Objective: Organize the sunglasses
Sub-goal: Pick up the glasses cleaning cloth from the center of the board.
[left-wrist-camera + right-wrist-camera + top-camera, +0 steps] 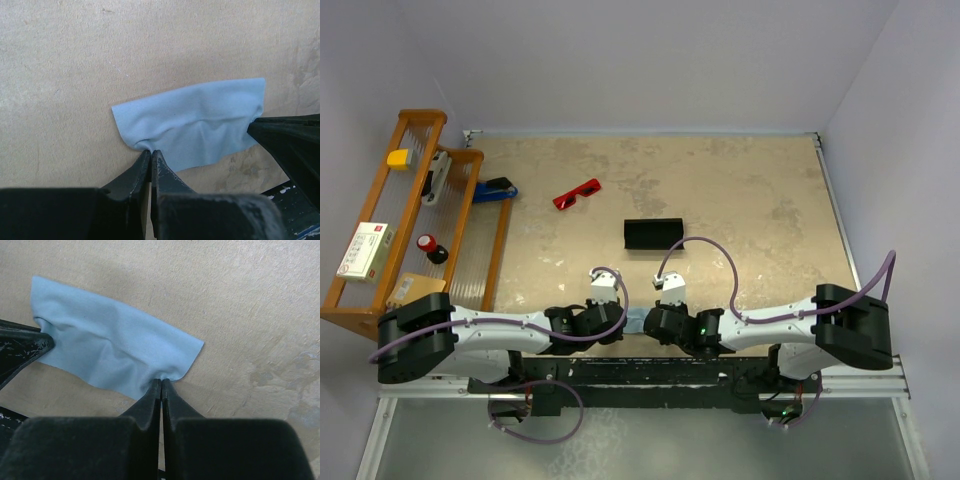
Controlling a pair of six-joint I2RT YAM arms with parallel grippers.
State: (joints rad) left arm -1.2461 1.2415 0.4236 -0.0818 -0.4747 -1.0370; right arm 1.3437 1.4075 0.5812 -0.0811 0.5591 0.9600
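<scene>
The red sunglasses (577, 193) lie on the table at the back, left of centre, far from both grippers. The black case (653, 234) lies to their right, nearer the middle. The light blue cloth (192, 122) lies near the front edge between the arms; a sliver shows in the top view (635, 322). My left gripper (150, 151) is shut on the cloth's left corner. My right gripper (161, 380) is shut on its right corner (172, 367). Each wrist view shows the other gripper's fingers (292, 145) at the cloth's far side.
A wooden rack (410, 220) stands along the left side, holding a yellow item (397, 158), a white box (365, 250) and small dark items. A blue object (495, 190) lies beside the rack.
</scene>
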